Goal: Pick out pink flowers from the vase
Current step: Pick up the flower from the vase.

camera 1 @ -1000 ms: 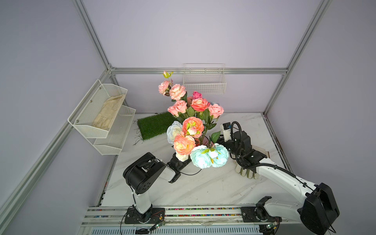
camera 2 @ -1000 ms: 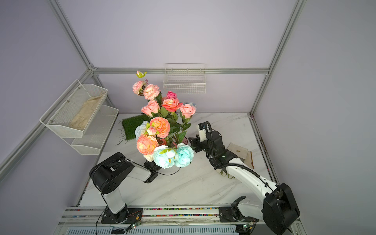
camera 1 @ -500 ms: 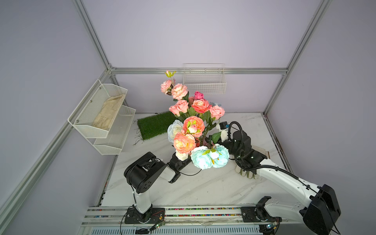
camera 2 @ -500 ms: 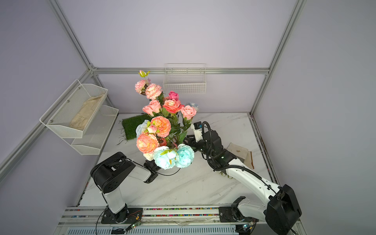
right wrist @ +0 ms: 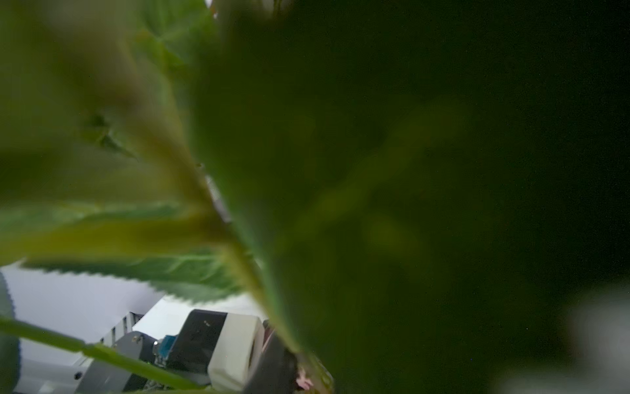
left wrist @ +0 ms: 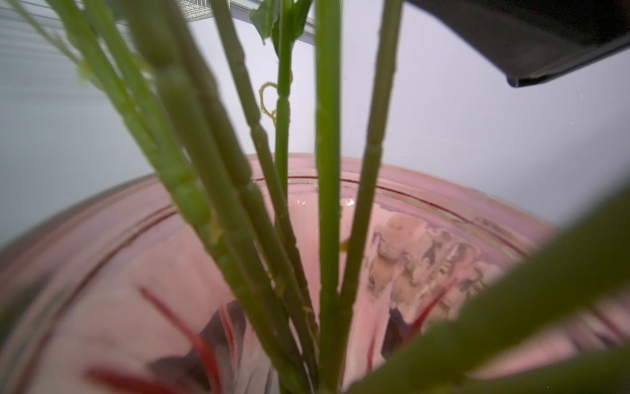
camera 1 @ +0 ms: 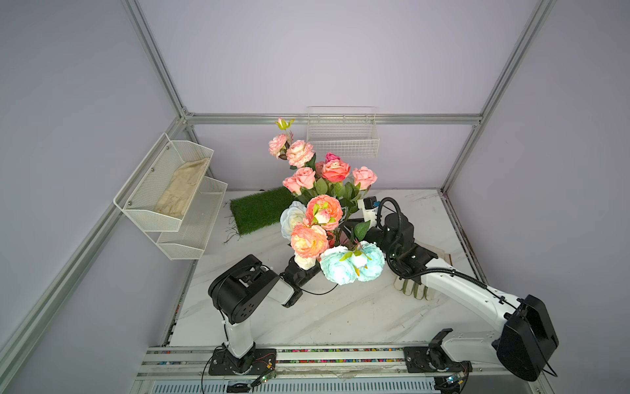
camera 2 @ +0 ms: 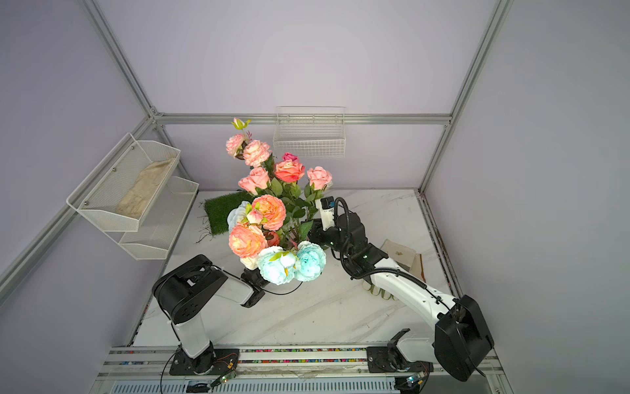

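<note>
Vs 1 s ago: R arm (camera 1: 453, 290) has pushed in toward the bouquet. Its wrist now sits tight against the leaves, where before it stood just off them. R gripper (camera 2: 316, 233) is buried among stems & a big leaf, so can't tell if it's released or clamped, nor if a stem is caught. R wrist view is nearly all blurred leaf. L arm (camera 1: 245, 290) hasn't shifted. L gripper (camera 1: 306, 273) is clenched, tips hidden under the blooms. What it pinches isn't visible, but L wrist view looks over the vase (left wrist: 443, 211) rim from very close. Flower heads sit about where they were.

The pink flowers (camera 1: 304, 180) are all in the vase, mid-table, stems fanning up from its pink mouth. Turquoise peonies (camera 1: 353, 266) hang at the front, a white rose (camera 1: 292, 218) on the shelf side.

Room: broad bare marble on the table (camera 1: 341, 317) betw. bouquet & front rail. Far R corner is also open. Grass mat (camera 1: 259, 211) fills the far L part, just beside the blooms. Mesh shelf (camera 1: 170, 204) juts from the L wall over the table's L edge, w/ a cloth (camera 1: 182, 187) in its upper tier. Wire basket (camera 1: 342, 136) hangs on the back wall, behind the tallest heads in both top views. A glove-like cloth (camera 1: 412, 290) lies under R arm near the R edge.
</note>
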`<act>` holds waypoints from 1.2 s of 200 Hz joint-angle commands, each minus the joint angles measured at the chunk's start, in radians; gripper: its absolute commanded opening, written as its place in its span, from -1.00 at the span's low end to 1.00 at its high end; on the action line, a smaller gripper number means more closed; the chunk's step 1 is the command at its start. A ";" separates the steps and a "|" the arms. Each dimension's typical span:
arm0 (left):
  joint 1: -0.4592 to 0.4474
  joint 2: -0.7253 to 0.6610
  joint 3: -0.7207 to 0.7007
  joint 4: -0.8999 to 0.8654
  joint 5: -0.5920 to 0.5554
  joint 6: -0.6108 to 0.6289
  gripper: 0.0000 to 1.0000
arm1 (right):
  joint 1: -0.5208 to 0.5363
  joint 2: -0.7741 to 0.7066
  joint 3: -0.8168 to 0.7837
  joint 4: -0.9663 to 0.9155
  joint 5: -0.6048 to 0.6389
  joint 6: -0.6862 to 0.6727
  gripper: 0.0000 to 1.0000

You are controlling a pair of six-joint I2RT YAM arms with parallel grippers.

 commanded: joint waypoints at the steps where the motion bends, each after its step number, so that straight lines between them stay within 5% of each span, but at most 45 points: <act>1: -0.001 0.056 -0.033 -0.223 -0.013 -0.081 -1.00 | 0.008 -0.007 0.025 0.032 0.025 0.009 -0.80; 77: -0.001 0.050 -0.026 -0.227 -0.026 -0.078 -1.00 | 0.006 -0.164 0.009 -0.054 0.202 -0.053 -0.96; 130: 0.000 0.044 -0.032 -0.226 -0.029 -0.072 -1.00 | -0.005 -0.257 0.095 -0.171 0.584 -0.183 -1.00; 195: 0.000 0.033 -0.030 -0.236 -0.038 -0.065 -1.00 | -0.138 -0.264 0.204 -0.224 0.451 -0.126 -1.00; 240: 0.000 0.011 -0.038 -0.244 -0.048 -0.062 -1.00 | -0.286 -0.257 0.292 -0.349 0.629 -0.151 -1.00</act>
